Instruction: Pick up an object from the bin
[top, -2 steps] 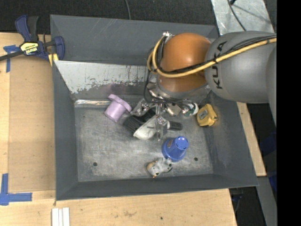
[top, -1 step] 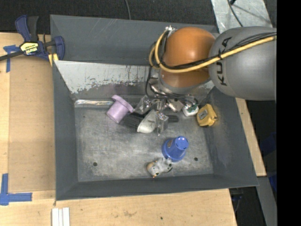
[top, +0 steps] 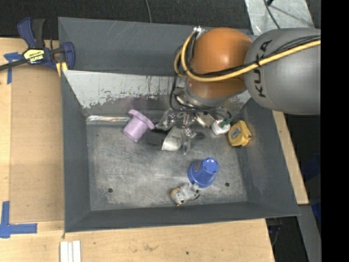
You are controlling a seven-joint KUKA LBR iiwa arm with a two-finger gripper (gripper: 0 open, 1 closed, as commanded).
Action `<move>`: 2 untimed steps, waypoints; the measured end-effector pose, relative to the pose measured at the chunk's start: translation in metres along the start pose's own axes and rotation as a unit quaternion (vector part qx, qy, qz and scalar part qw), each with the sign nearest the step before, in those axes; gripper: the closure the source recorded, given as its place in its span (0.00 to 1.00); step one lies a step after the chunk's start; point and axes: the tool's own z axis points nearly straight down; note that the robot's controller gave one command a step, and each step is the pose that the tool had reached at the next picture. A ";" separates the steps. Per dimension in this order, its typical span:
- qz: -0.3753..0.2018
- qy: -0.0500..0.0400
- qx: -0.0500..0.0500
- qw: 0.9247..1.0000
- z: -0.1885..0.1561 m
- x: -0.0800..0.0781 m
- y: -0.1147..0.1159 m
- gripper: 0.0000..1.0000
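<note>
The thing closest under the gripper [top: 185, 137] is a small pale grey-white piece [top: 171, 142]. It lies on the floor of the bin [top: 76, 162] at its far middle, just left of the tool tip and hard against a dark flat object [top: 154, 139] on its own left. I cannot tell whether the gripper is spread or pressed together, or whether it has anything in it. My first worry is therefore a close on air, or a glancing pinch that flicks the pale piece away. A lilac cup [top: 136, 126] lies tipped just left of the dark object, and a nudge could roll it. To the right, 2 things sit near the wrist, a white-and-green piece [top: 220, 127] and a yellow tape measure [top: 240, 134], and the arm might brush them. A blue cup [top: 203, 172] and a small brownish thing [top: 182, 194], both nearer to me, look safely apart.
</note>
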 end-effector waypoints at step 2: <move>0.001 0.000 0.000 1.000 -0.011 0.000 0.000 1.00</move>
